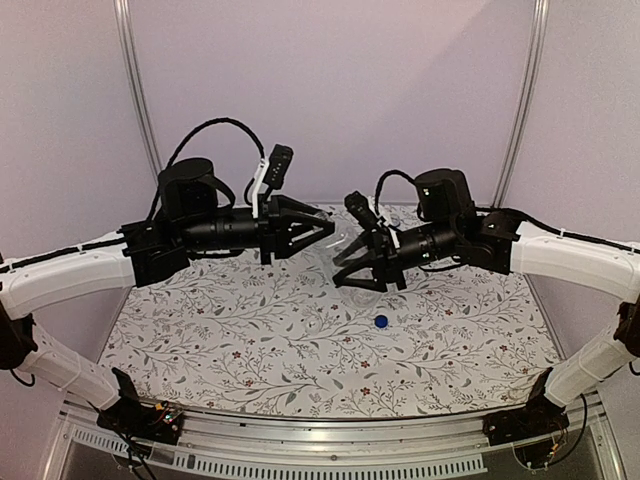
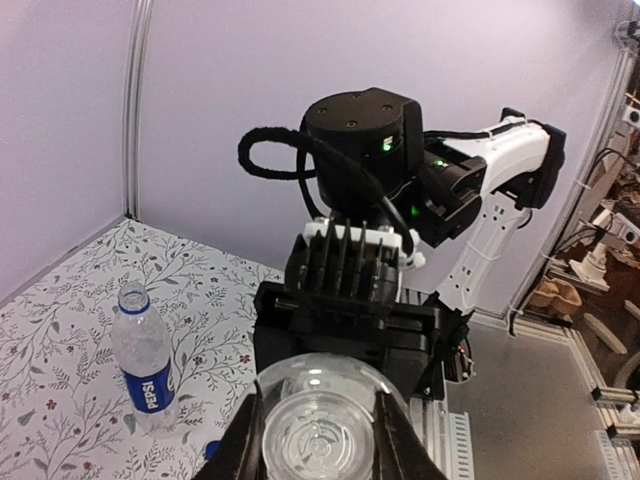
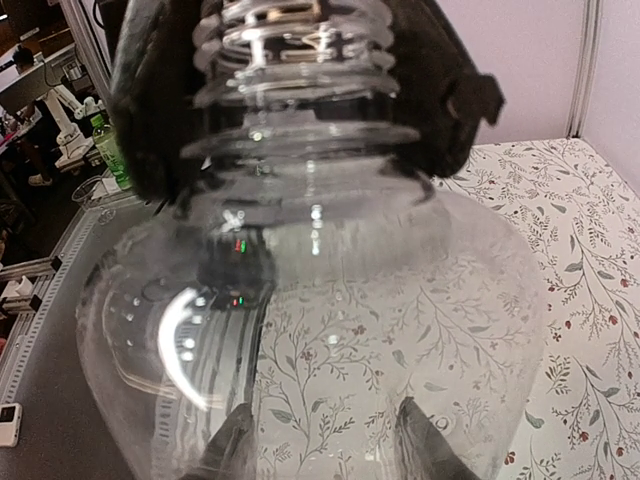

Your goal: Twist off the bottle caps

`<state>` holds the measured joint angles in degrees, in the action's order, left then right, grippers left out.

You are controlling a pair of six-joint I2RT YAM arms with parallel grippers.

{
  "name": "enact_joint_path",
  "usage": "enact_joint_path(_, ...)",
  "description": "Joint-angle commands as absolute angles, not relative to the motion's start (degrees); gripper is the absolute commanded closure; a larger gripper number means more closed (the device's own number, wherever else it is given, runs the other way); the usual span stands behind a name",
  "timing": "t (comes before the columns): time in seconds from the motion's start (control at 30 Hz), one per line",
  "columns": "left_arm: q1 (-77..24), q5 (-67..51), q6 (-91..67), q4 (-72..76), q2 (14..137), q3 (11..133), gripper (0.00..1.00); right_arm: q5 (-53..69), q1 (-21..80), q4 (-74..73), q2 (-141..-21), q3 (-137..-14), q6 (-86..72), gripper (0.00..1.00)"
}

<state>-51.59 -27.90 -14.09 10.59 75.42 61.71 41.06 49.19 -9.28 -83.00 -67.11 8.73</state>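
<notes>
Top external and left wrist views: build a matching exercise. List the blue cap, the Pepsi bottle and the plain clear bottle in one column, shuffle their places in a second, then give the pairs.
Things
1. blue cap
2. Pepsi bottle
3. plain clear bottle

Places
A. held off the table in the left gripper
B. lying loose on the table
C. standing upright on the table

Pairs: 1-B, 2-C, 3-A

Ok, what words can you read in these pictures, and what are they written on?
"PEPSI": running across the blue label of the Pepsi bottle, seen in the left wrist view.
The plain bottle: no writing on it.
Nothing else in any view can be read.
</notes>
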Motion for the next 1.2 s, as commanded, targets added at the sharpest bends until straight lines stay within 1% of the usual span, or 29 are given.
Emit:
enact_joint_path(0.0, -51.4, -29.3, -13.6, 9.6, 76.3, 63.5, 0.82, 40.5, 49.6, -8.4, -83.4, -68.8, 8.9, 0.57)
enact_joint_path(0.03, -51.3, -29.4, -13.6, 9.6, 76.3, 63.4, 0.86, 40.3, 49.6, -8.4, -83.2, -68.8, 9.0, 0.57)
enact_joint_path(0.1, -51.4, -29.8, -13.4, 9.6, 76.2, 63.3, 0.97, 39.9, 49.6, -8.5, -83.1, -68.8, 8.8, 0.55)
enact_joint_path(0.13, -51.3, -29.7, -13.4, 9.7, 76.1, 63.2, 1.00, 39.6, 49.6, -8.5, -83.0, -68.8, 8.8, 0.52)
enact_joint_path(0.27, -51.3, -28.9, -13.5, 10.1, 75.3, 62.6, 1.00, 39.0, 49.6, -8.5, -82.9, -68.5, 8.5, 0.39)
enact_joint_path(0.5, -51.3, -26.3, -12.8, 8.7, 74.0, 61.8, 1.00, 36.6, 49.6, -8.5, -81.9, -67.7, 8.0, 0.07)
enact_joint_path(0.53, -51.2, -25.9, -12.7, 8.5, 73.7, 61.7, 1.00, 36.3, 49.6, -8.5, -81.7, -67.7, 7.9, 0.03)
enact_joint_path(0.57, -51.2, -25.5, -12.7, 8.3, 73.5, 61.5, 1.00, 36.0, 49.6, -8.6, -81.6, -67.7, 7.8, 0.01)
enact_joint_path(0.77, -50.5, -22.1, -10.8, 5.4, 71.8, 61.0, 1.00, 32.9, 49.6, -9.3, -80.4, -67.2, 7.7, 0.01)
enact_joint_path(0.87, -49.8, -19.1, -9.7, 3.0, 71.1, 60.9, 1.00, 27.9, 49.6, -10.2, -79.2, -67.1, 7.7, 0.01)
enact_joint_path(0.97, -48.9, -15.0, -8.4, 0.7, 70.7, 60.7, 1.00, 23.3, 49.1, -11.7, -77.4, -67.1, 7.7, 0.01)
enact_joint_path(1.17, -46.3, -5.0, -7.6, -3.2, 72.0, 59.6, 1.00, 18.0, 47.2, -12.2, -71.5, -65.3, 6.8, 0.01)
